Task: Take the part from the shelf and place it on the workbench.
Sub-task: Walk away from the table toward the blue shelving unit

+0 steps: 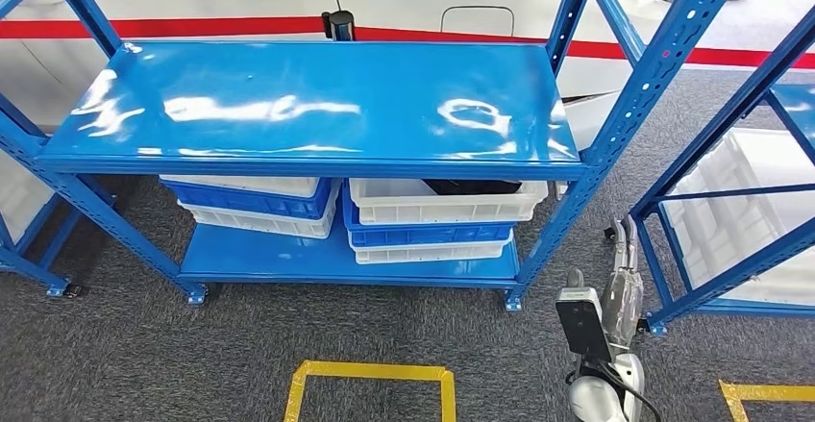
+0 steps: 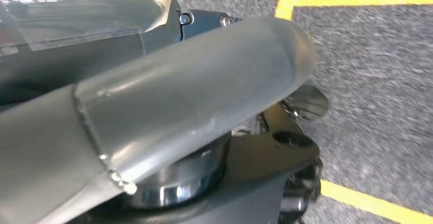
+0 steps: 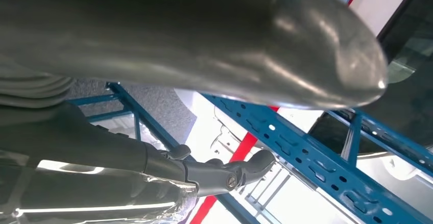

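Observation:
The dark part (image 1: 471, 187) lies in the top white bin (image 1: 444, 202) on the blue shelf's lower level, mostly hidden under the upper board (image 1: 308, 105). My right hand (image 1: 625, 273) hangs low at the right, beside the shelf's front right post, well apart from the bin. Its fingers (image 3: 224, 173) stretch away from the thick thumb (image 3: 204, 30) with nothing between them. My left hand (image 2: 194, 96) hangs over the grey carpet, thumb straight, holding nothing.
Stacked white and blue bins (image 1: 255, 206) fill the lower level's left side. A second blue rack (image 1: 730, 201) with white crates stands close on the right. Yellow floor tape (image 1: 370, 384) marks a square in front of the shelf.

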You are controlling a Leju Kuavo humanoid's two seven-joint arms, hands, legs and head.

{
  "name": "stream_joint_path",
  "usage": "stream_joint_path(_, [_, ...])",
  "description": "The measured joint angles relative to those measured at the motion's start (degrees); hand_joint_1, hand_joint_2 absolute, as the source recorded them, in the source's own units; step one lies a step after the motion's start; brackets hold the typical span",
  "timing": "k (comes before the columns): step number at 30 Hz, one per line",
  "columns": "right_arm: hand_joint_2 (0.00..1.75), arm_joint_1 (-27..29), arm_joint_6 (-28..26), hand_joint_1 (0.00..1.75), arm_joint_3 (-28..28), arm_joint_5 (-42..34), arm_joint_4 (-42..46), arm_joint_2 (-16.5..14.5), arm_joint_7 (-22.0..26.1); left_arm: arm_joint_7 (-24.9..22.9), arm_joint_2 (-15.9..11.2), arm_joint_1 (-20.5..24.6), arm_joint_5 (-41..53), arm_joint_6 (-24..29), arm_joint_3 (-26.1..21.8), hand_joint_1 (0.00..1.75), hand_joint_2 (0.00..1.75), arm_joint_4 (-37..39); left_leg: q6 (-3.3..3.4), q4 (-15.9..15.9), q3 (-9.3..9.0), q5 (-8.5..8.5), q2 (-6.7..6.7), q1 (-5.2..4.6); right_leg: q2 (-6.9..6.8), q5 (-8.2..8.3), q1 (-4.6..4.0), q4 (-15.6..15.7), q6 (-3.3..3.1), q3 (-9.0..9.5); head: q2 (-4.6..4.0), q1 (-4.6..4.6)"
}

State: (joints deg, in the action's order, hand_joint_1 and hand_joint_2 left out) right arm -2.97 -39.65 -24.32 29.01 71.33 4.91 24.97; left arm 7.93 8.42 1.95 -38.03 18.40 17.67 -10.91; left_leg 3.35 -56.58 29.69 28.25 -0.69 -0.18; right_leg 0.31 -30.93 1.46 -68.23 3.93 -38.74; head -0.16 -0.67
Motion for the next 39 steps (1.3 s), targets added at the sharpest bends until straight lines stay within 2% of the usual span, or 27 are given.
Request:
stream_joint_path(1, [0.00,0.5,0.0,0.00,0.4,0.3,0.1,0.1,0.0,0.5,0.0,-0.1,-0.2,-0.4,0.0,0.00,0.00,0.0,-0.30,-0.1,-0.71,0.66,-0.07,0.02,-0.21,2.59,0.12,3.8,0.68,0.94,0.00,0.13])
stream_joint_path(2, [0.00,0.9,0.0,0.00,0.9,0.5,0.2,0.2,-0.1,0.9,0.0,-0.1,-0.3,-0.7,-0.1,0.00,0.00,0.0,-0.64,-0.2,-1.27,1.30,-0.15,-0.03,-0.46,4.26,0.09,6.9,0.65,1.76,0.01,0.28])
stream_joint_path(3, [0.00,1.4,0.0,0.00,1.2,0.7,0.4,0.2,-0.2,1.2,0.0,-0.1,-0.4,-0.9,-0.1,0.00,0.00,0.0,-1.00,-0.2,-1.60,1.94,-0.16,-0.13,-0.64,5.36,-0.02,8.8,0.13,2.38,0.01,0.38])
stream_joint_path(4, [0.00,1.8,-0.1,0.00,1.6,0.9,0.6,0.3,-0.3,1.6,0.0,-0.1,-0.6,-1.2,-0.1,0.00,0.00,0.0,-1.33,-0.4,-1.85,2.41,-0.10,-0.24,-0.78,5.67,-0.15,9.4,-0.72,2.65,0.01,0.47])
stream_joint_path(5, [0.00,2.2,-0.1,0.00,1.9,1.1,0.9,0.3,-0.4,1.9,0.0,0.0,-0.7,-1.4,-0.2,0.00,0.00,0.0,-1.59,-0.4,-2.09,2.74,-0.03,-0.27,-0.70,5.37,-0.26,9.4,-1.69,2.94,0.01,0.46])
stream_joint_path(7, [0.00,2.9,-0.1,0.00,2.6,1.6,1.7,0.2,-0.5,2.5,0.0,0.0,-0.9,-2.1,-0.2,0.00,0.00,0.0,-2.05,-1.6,-1.75,2.99,0.21,-0.08,-0.44,5.27,0.04,9.6,-2.78,3.77,0.00,0.42])
stream_joint_path(8, [0.00,3.1,-0.2,0.00,3.0,1.8,2.0,0.2,-0.5,2.8,0.1,0.0,-1.0,-2.3,-0.2,0.00,0.00,0.0,-2.31,-3.7,-0.66,3.17,0.30,0.05,-0.36,5.02,0.16,9.6,-3.23,4.27,0.00,0.34])
stream_joint_path(10, [0.00,3.5,-0.2,0.00,3.6,2.0,2.5,0.2,-0.5,3.1,0.1,0.1,-1.0,-2.6,-0.2,0.00,0.00,0.0,-3.00,-10.8,3.73,4.74,0.42,0.33,-0.30,4.28,0.22,9.7,-3.99,5.23,0.00,0.26])
stream_joint_path(12, [0.00,3.9,-0.2,0.00,3.8,2.0,2.7,0.2,-0.5,3.1,0.1,0.0,-1.0,-2.6,-0.2,0.00,0.00,0.0,-3.51,-17.1,8.70,7.38,0.47,0.57,-0.15,3.33,0.09,9.7,-4.22,6.20,0.01,0.19])
stream_joint_path(13, [0.00,4.2,-0.2,0.00,4.0,2.0,2.8,0.2,-0.5,3.1,0.1,-0.1,-1.0,-2.6,-0.2,0.00,0.00,0.0,-3.52,-17.9,10.16,7.71,0.48,0.60,-0.05,2.82,0.02,9.7,-4.20,6.83,0.01,0.18])
stream_joint_path(14, [0.00,4.3,-0.2,0.00,4.1,2.0,2.9,0.2,-0.5,3.1,0.1,-0.1,-1.1,-2.6,-0.2,0.00,0.00,0.0,-3.32,-16.7,10.66,6.66,0.48,0.58,0.05,2.29,-0.08,9.8,-4.17,7.56,0.01,0.17])
stream_joint_path(15, [0.00,4.5,-0.2,0.00,4.3,2.1,2.9,0.2,-0.5,3.2,0.1,-0.1,-1.1,-2.6,-0.2,0.00,0.00,0.0,-2.87,-13.7,10.25,4.26,0.49,0.48,0.12,1.75,-0.20,9.8,-4.13,8.34,0.01,0.19])
stream_joint_path(16, [0.00,4.5,-0.2,0.00,4.4,2.1,3.0,0.1,-0.5,3.3,0.0,-0.1,-1.1,-2.7,-0.2,0.00,0.00,0.0,-2.16,-9.8,9.30,1.04,0.51,0.25,0.15,1.23,-0.27,9.9,-4.10,8.86,0.01,0.19])
stream_joint_path(18, [0.00,4.7,-0.2,0.00,4.6,2.3,3.3,0.0,-0.5,3.7,-0.2,-0.1,-1.0,-3.0,-0.2,0.00,0.00,0.1,-0.78,-4.1,7.66,-2.89,0.39,-0.48,0.26,0.32,-0.49,10.1,-3.70,9.76,0.01,0.28])
stream_joint_path(19, [0.00,4.8,-0.2,0.00,4.9,2.3,3.5,-0.1,-0.4,4.1,-0.2,-0.1,-1.0,-3.3,-0.2,0.00,0.00,0.1,-0.24,-2.9,7.15,-3.63,0.32,-0.84,0.33,0.07,-0.49,10.4,-3.43,9.89,0.01,0.31])
stream_joint_path(20, [0.00,5.0,-0.3,0.00,5.1,2.4,3.6,-0.2,-0.2,4.5,-0.3,-0.2,-1.0,-3.6,-0.2,0.00,0.00,0.1,0.08,-2.6,6.84,-3.47,0.20,-1.12,0.39,-0.05,-0.53,10.7,-3.10,10.18,0.01,0.28])
stream_joint_path(23, [0.00,5.9,-0.4,0.00,6.4,2.6,4.5,-0.5,0.5,5.3,-0.3,-0.2,-0.7,-4.0,-0.1,0.00,0.00,0.1,0.62,-0.6,4.93,-4.17,0.26,-0.92,0.22,-0.92,-0.80,10.1,-2.58,10.41,0.01,0.16])
stream_joint_path(25, [0.00,6.6,-0.4,0.00,7.4,2.5,4.8,-0.5,0.6,4.6,-0.3,-0.1,-0.6,-3.0,0.0,0.00,0.87,0.1,0.79,0.4,3.77,-4.00,0.33,-0.70,0.09,-3.07,-0.77,4.5,-2.75,7.49,0.01,0.24])
stream_joint_path(27, [0.87,7.5,-0.4,0.00,8.2,1.9,4.9,-0.6,0.5,3.4,-0.3,-0.1,-0.8,-1.5,0.1,0.00,1.75,0.2,0.89,0.5,3.29,-3.40,0.22,-0.68,0.10,-5.02,-0.69,-3.0,-2.66,2.38,0.01,0.27])
stream_joint_path(28, [1.31,7.9,-0.4,0.00,8.5,1.2,4.9,-0.6,0.2,3.0,-0.3,-0.1,-0.9,-0.8,0.2,0.00,1.75,0.2,0.81,0.5,3.02,-3.06,0.16,-0.66,0.09,-4.90,-0.60,-4.8,-2.24,0.61,0.01,0.28])
stream_joint_path(29, [1.75,8.3,-0.4,0.00,8.7,0.1,4.9,-0.6,-0.1,2.6,-0.4,-0.2,-0.9,-0.1,0.2,0.00,1.75,0.2,0.65,0.5,2.64,-2.69,0.08,-0.63,0.08,-3.75,-0.46,-4.4,-1.60,-0.08,0.01,0.26])
stream_joint_path(31, [1.75,8.8,-0.4,0.00,9.0,-3.3,4.9,-0.4,-0.7,1.9,-0.4,-0.3,-0.8,1.2,0.5,0.00,0.87,0.2,0.11,0.2,1.74,-1.79,-0.07,-0.53,-0.06,0.77,0.03,2.4,-0.09,1.79,0.01,0.33])
stream_joint_path(32, [1.75,9.1,-0.4,0.00,9.0,-5.4,4.8,-0.3,-0.8,1.5,-0.5,-0.3,-0.7,1.7,0.7,0.00,0.44,0.2,-0.27,-0.1,1.38,-1.20,-0.15,-0.61,-0.19,2.79,0.20,6.0,0.26,3.14,0.01,0.41])
stream_joint_path(33, [1.75,9.4,-0.4,0.00,9.1,-7.3,4.8,-0.2,-0.6,1.2,-0.7,-0.3,-0.5,2.0,0.9,0.00,0.44,0.2,-0.62,-0.4,1.16,-0.67,-0.24,-0.70,-0.27,4.14,0.28,8.7,0.14,4.25,0.01,0.50])
stream_joint_path(36, [1.75,10.2,-0.4,0.00,9.4,-11.3,4.4,-0.1,0.1,0.6,-1.2,-0.3,0.2,1.7,1.6,0.00,1.75,0.2,-1.23,-0.7,1.01,0.10,-0.38,-0.74,-0.29,4.74,0.25,10.0,-1.39,5.04,0.01,0.48])
stream_joint_path(38, [1.75,10.4,-0.4,0.00,9.8,-13.1,4.0,-0.1,0.4,0.4,-1.5,-0.3,0.6,1.5,2.2,0.00,1.75,0.2,-1.77,-1.9,1.32,1.17,-0.22,-0.49,-0.28,4.70,0.53,10.1,-2.17,5.26,0.01,0.37])
stream_joint_path(39, [1.75,10.5,-0.4,0.00,10.0,-13.9,3.8,-0.1,0.4,0.3,-1.6,-0.3,0.7,1.5,2.5,0.00,1.75,0.2,-2.16,-3.9,2.12,2.45,-0.10,-0.34,-0.29,4.65,0.69,10.2,-2.55,5.42,0.01,0.28])
